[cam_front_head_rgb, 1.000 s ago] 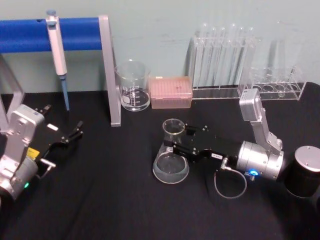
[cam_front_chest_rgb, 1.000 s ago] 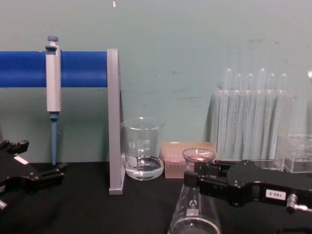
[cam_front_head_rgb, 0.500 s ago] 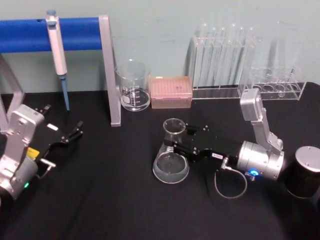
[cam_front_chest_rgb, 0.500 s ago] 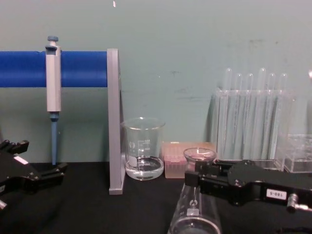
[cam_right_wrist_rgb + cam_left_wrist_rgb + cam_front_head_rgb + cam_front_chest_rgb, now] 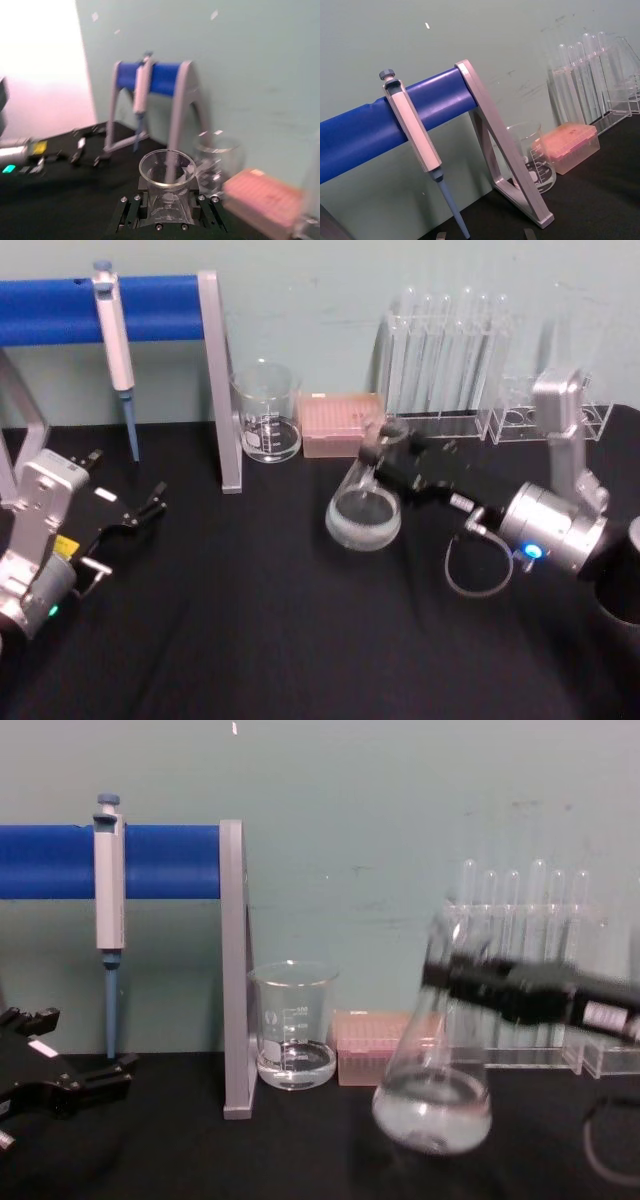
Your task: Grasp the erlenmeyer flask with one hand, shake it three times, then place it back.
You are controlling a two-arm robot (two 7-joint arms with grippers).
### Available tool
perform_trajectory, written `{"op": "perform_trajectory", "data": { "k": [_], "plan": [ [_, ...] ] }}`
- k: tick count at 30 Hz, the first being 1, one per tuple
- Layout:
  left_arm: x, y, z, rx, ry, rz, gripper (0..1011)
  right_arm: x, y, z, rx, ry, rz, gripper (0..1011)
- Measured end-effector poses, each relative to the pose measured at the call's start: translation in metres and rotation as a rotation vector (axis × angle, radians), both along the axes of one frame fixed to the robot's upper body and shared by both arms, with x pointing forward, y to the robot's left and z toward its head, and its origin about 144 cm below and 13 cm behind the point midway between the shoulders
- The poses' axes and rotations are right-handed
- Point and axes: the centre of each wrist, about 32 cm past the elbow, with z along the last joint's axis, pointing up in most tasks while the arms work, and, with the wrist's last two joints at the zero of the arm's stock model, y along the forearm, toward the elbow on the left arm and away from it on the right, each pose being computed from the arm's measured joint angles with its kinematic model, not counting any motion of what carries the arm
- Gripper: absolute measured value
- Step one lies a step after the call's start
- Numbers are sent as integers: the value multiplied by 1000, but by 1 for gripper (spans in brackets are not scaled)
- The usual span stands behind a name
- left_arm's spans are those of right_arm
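The right gripper [image 5: 385, 452] is clamped on the neck of the flask [image 5: 363, 512], in front of the beaker [image 5: 266, 420] and to its right. The flask is tilted, with its wide base turned forward. Its neck leans to the right, away from the pink box [image 5: 343, 424] that stands just right of the beaker. Farther right of the beaker is a rack of test tubes [image 5: 445, 360]. Left of the beaker, a pipette [image 5: 115, 335] hangs on a blue bar [image 5: 60, 308]. The left gripper [image 5: 148, 504] is well to the front-left of the beaker, over the black table [image 5: 250, 620].
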Motion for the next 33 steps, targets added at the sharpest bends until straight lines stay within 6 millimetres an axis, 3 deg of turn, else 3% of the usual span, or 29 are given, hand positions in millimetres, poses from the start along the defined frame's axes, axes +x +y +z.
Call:
{"op": "perform_trajectory", "data": {
  "k": [6,13,22,33],
  "plan": [
    [0,0,0,0,0,0,1001,-21,4,30,23,-51,-171,450],
    [0,0,0,0,0,0,1001,-37,13,44,31,-99,-329,450],
    [0,0,0,0,0,0,1001,-46,16,46,5,-100,-480,450],
    [0,0,0,0,0,0,1001,-47,18,45,-14,-101,-508,449]
  ]
}}
